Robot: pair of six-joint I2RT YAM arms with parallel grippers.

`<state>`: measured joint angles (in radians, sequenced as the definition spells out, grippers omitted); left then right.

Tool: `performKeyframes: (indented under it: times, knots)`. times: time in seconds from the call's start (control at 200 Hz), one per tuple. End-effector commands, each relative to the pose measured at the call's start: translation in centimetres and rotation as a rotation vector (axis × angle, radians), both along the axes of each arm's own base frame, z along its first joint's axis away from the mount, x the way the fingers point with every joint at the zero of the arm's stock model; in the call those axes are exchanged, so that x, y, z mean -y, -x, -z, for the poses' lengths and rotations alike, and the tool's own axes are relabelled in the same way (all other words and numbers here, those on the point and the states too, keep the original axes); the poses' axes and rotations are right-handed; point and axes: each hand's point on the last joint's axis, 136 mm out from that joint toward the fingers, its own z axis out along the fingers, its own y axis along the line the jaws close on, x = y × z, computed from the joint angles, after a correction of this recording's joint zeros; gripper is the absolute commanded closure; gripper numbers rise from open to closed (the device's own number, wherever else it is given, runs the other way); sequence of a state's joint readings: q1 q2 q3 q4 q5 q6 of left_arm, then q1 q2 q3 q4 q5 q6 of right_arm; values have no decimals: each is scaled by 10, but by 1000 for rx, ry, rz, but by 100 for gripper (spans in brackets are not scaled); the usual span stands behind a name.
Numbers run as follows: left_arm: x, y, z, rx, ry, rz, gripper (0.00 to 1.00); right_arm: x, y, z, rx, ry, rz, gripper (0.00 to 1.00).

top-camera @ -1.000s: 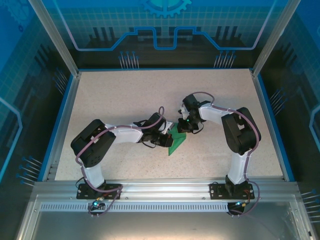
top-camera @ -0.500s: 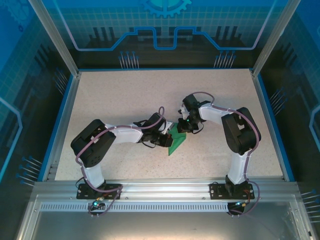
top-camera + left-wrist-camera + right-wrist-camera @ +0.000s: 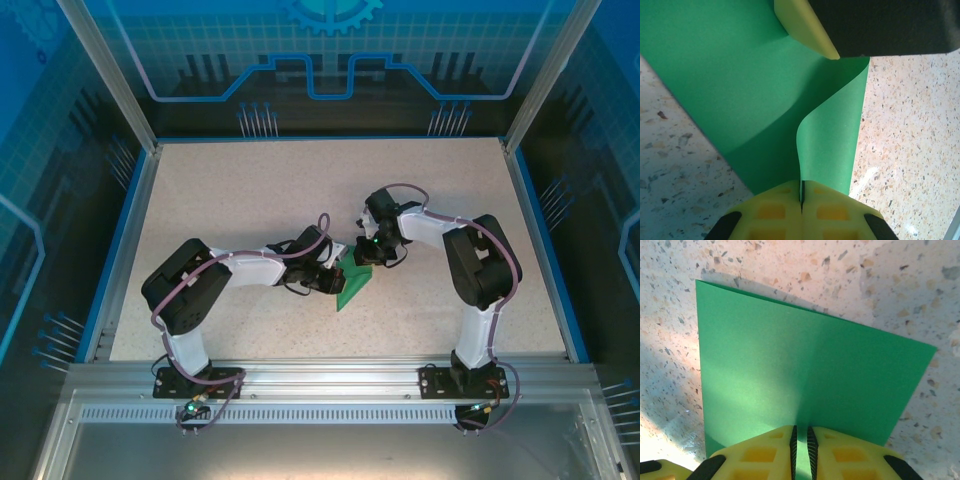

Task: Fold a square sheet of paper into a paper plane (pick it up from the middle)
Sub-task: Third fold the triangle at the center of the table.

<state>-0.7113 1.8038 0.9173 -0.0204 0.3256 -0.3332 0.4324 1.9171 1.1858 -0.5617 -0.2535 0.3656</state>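
The square sheet of paper [image 3: 352, 284] is bright green and lies partly folded at the table's middle, between my two grippers. My left gripper [image 3: 328, 279] is at its left edge. In the left wrist view the left gripper [image 3: 801, 186] is shut on a curled-up edge of the sheet [image 3: 740, 85]. My right gripper [image 3: 366, 254] is at the sheet's far right side. In the right wrist view the right gripper [image 3: 801, 430] is over the sheet [image 3: 790, 365], its jaws a narrow slit apart. One right fingertip [image 3: 805, 27] presses the paper from above.
The speckled tabletop [image 3: 250, 200] lies bare all round the paper. A blue rim [image 3: 127, 240] runs along the table's sides, and the aluminium rail [image 3: 320, 375] with both arm bases is at the near edge.
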Motion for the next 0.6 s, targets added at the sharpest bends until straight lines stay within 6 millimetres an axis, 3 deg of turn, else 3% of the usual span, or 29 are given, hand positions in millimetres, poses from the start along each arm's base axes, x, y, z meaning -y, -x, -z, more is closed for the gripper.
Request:
performKeyframes:
  times: [0.0,0.39,0.595]
  knots:
    - [-2,-2,2,15,-12,17,98,1,15,11,-48,25,-3,82]
    - [-1,0,10,-1,-27,51,97,0,14,10,-40,19,7,82]
    - [-3,1,16,-9,-45,54,97,-3,8,-5,1,-1,14,81]
